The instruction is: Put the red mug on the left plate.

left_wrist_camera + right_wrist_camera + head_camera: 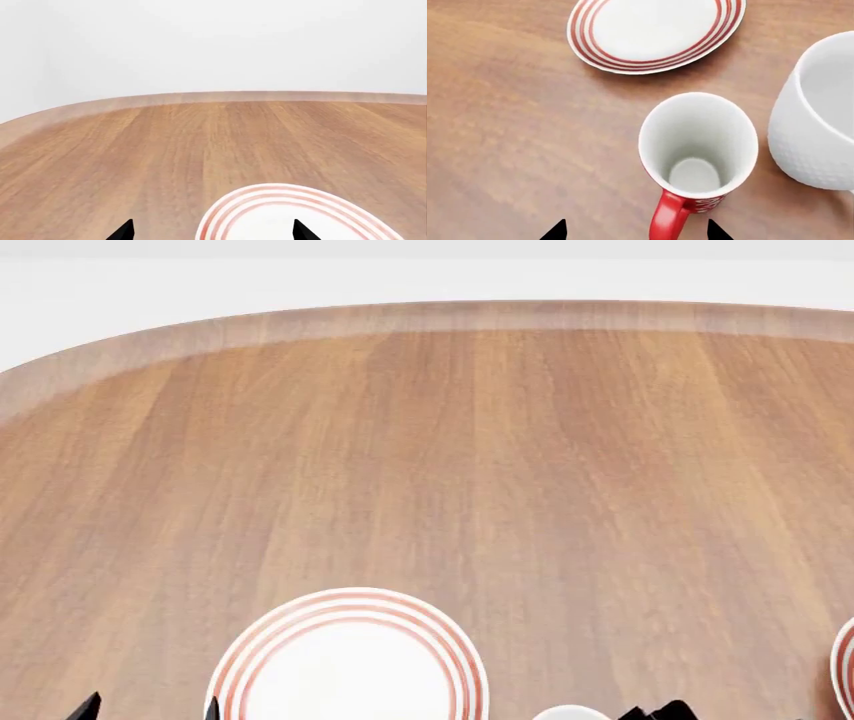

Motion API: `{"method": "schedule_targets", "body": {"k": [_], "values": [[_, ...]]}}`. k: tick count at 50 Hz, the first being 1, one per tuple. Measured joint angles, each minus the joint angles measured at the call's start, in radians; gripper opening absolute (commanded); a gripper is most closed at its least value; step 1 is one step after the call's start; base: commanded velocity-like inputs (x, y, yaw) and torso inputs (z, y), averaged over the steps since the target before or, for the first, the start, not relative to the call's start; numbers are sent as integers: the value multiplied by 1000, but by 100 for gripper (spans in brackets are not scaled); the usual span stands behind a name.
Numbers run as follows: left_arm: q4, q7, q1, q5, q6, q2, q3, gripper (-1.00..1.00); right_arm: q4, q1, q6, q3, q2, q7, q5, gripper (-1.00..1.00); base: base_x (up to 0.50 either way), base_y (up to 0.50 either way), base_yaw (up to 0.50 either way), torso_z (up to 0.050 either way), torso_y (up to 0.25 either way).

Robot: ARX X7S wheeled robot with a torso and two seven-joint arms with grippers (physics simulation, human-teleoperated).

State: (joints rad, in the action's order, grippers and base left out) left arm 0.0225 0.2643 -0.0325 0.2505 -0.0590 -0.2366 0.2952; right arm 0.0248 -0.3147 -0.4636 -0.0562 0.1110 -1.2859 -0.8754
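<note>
While my right gripper (635,231) hangs with its jaws apart and empty just above the red mug (697,155), its handle between the fingertips, the mug stands upright on the wooden table (534,490), between the left plate (654,30) and a white mug (820,115). My left gripper (212,231) is spread wide over that plate's rim.

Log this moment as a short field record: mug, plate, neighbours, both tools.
red mug: upright on the wooden table, empty, handle toward the right tool
left plate: empty, flat on table
white mug: beside the red mug, apart from it
right tool: open, tips either side of the red mug's handle, not gripping
left tool: open, at the left plate's edge, holding nothing
</note>
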Motion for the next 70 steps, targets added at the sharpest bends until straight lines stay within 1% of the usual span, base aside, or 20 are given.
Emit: {"method": "schedule_targets", "body": {"k": [34, 70], "values": [[0, 10, -3, 8, -7, -12, 15, 100, -92, -20, 54, -11, -13, 13, -37, 100, 0, 0, 0, 0, 0], [3, 19, -8, 15, -13, -21, 30, 100, -212, -58, 130, 0, -4, 45, -23, 100, 0, 0, 0, 0, 0]]}}
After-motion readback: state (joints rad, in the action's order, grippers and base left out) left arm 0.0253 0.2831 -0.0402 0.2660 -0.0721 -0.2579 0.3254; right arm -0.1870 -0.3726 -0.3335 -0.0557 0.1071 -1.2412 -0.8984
